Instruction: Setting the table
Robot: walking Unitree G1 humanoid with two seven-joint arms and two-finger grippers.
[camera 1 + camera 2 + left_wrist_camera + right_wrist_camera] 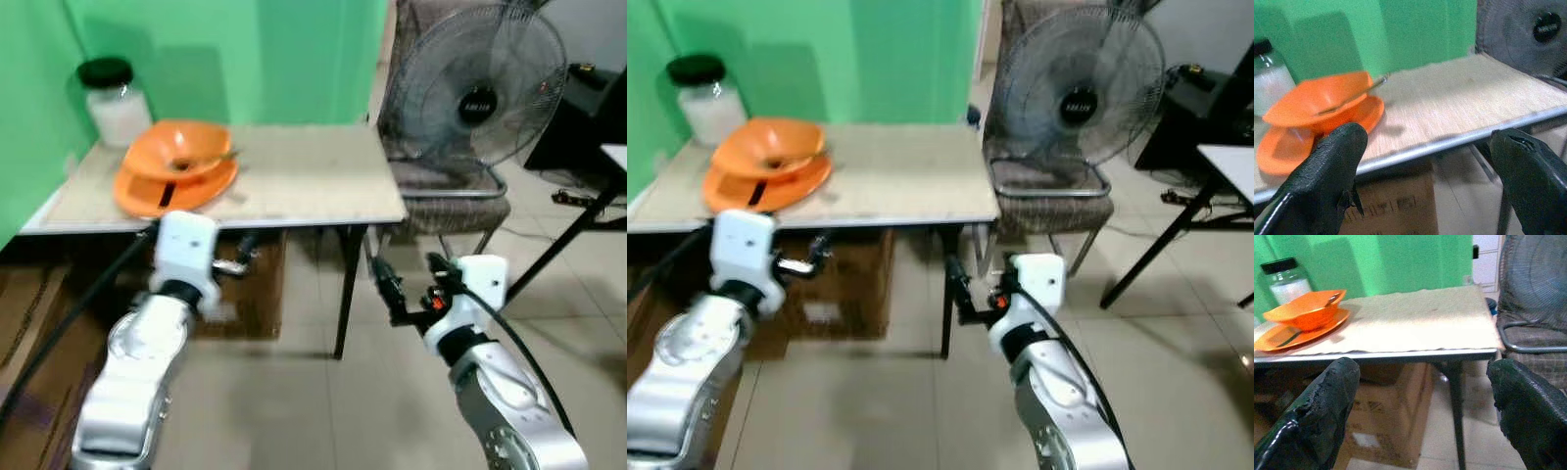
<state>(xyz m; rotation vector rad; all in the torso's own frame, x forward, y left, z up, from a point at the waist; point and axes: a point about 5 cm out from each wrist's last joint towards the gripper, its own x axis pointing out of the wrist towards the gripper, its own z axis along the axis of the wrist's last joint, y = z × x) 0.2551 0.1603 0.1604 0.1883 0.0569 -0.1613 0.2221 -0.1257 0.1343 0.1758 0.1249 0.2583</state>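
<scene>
An orange bowl [181, 147] sits on an orange plate [147, 194] at the left end of the light table [304, 176]. A metal spoon [221, 157] rests in the bowl, and a dark utensil [167, 193] lies on the plate. Both grippers are above and in front of the table edge. My left gripper [240, 257] is in front of the table's front edge, just right of the plate, open and holding nothing. My right gripper [407, 279] hangs open by the table's right front corner, also holding nothing. Both wrist views look between wide-spread black fingers [1337, 161] [1327, 401] toward the bowl.
A glass jar [116, 103] with a black lid stands behind the plate, against the green wall. A cardboard box [838, 289] sits under the table. To the right stand a chair [451, 191], a floor fan [480, 88] and another table [612, 157]. Tiled floor lies in front.
</scene>
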